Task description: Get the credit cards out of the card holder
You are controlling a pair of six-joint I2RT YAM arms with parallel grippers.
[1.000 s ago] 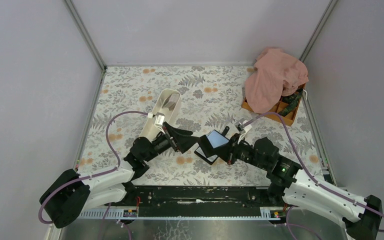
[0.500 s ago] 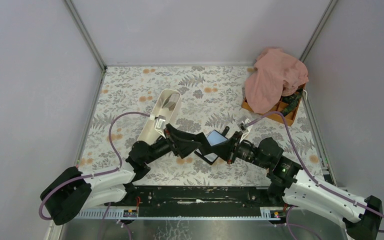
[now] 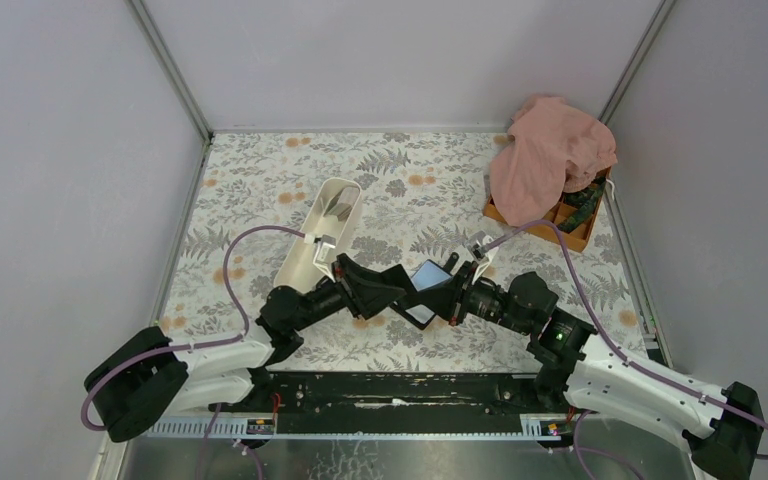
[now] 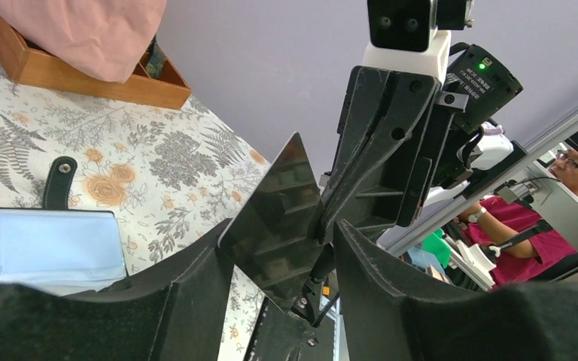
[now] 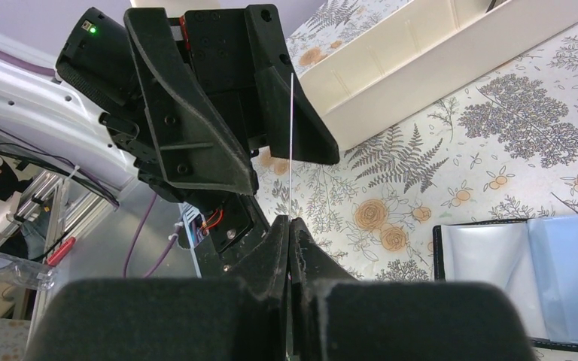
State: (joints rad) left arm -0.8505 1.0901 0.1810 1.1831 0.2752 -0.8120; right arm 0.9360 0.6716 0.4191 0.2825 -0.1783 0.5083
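The card holder [image 3: 423, 291] lies open on the floral table between the two arms, its bluish-grey inner face up. It also shows in the left wrist view [image 4: 53, 247] and the right wrist view [image 5: 530, 274]. My right gripper [image 5: 289, 226] is shut on a dark glossy card [image 4: 275, 222], held up off the table and seen edge-on as a thin line in the right wrist view [image 5: 290, 143]. My left gripper [image 4: 282, 259] is open, its fingers on either side of that card, facing the right gripper [image 4: 384, 143].
A long white tray [image 3: 322, 238] lies to the left behind the left gripper. An orange compartment box [image 3: 572, 228] stands at the back right under a pink cloth [image 3: 550, 150]. A person in red [image 4: 549, 218] is beyond the table.
My left gripper has moved right, towards the right gripper, and its open fingers now stand around the held card. The right gripper has shifted slightly left with the card.
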